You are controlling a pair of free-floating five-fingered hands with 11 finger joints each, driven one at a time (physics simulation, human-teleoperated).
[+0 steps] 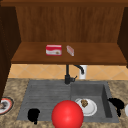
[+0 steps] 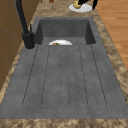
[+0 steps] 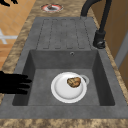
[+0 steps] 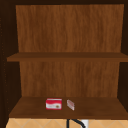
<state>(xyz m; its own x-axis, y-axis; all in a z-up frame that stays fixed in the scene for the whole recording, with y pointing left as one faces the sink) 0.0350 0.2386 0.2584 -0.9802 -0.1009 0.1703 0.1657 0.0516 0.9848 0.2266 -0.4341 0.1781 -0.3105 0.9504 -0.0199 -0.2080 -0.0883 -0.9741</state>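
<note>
Right hand [image 1: 116, 104] beside one plate [image 1: 92, 110]

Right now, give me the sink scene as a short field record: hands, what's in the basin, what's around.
left hand: black hand at the front edge of the grey ribbed draining board, holding nothing
right hand: black hand by the basin's right rim, fingers straight toward the basin, holding nothing
basin: round white plate with a brown food lump on it
front: large red ball at the sink's front edge
tap: black faucet behind the sink
shelf: red and white box, small pinkish box
counter: red-rimmed plate left of the sink
</note>
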